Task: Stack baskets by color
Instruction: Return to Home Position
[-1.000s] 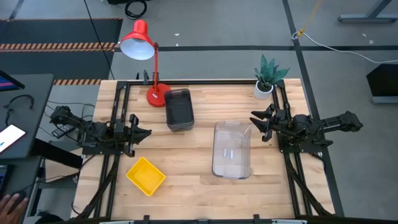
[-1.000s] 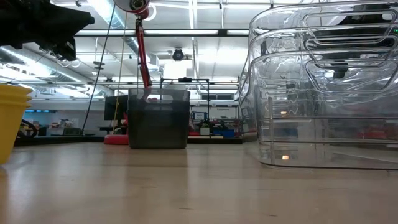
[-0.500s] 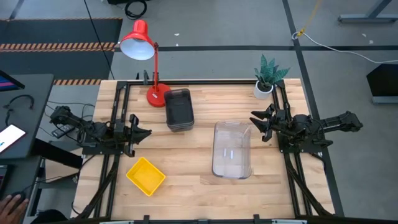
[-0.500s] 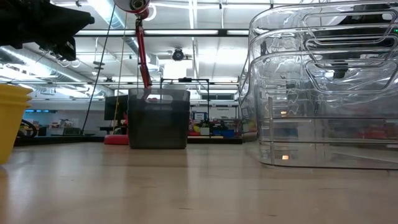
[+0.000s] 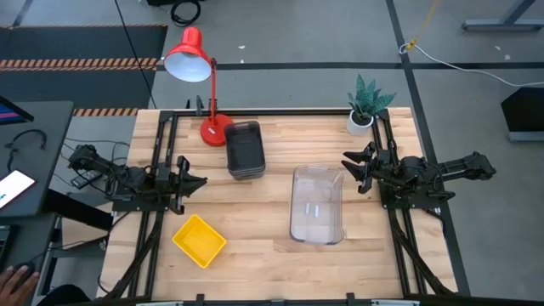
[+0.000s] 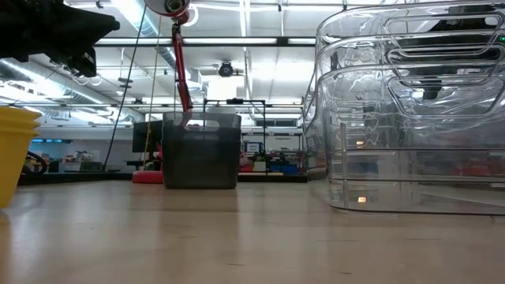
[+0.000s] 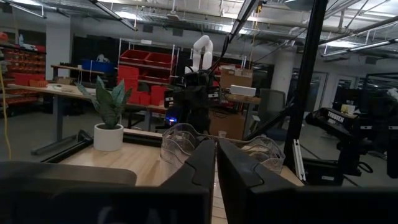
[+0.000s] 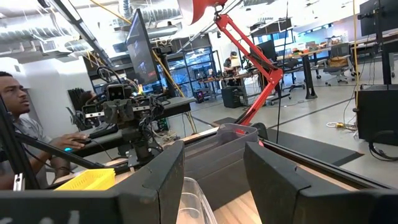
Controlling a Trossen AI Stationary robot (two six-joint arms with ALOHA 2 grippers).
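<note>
Yellow baskets [image 5: 199, 240] sitting near front edge, left. Clear baskets [image 5: 317, 204] sitting stacked right of centre, bare table [image 5: 263, 229] around. Left gripper [image 5: 197, 180] hovering at left side, fingers closed, empty; right gripper [image 5: 350, 170] hovering at right side, fingers spread, empty. Dark grey baskets [image 5: 244, 150] standing toward far edge, beside lamp [image 5: 212, 132].

Two arms crouched low, folded back, facing each other.
The left gripper [image 5: 199, 180] has its fingers pressed almost together; the right gripper [image 5: 350, 170] has its fingers spread apart.
</note>
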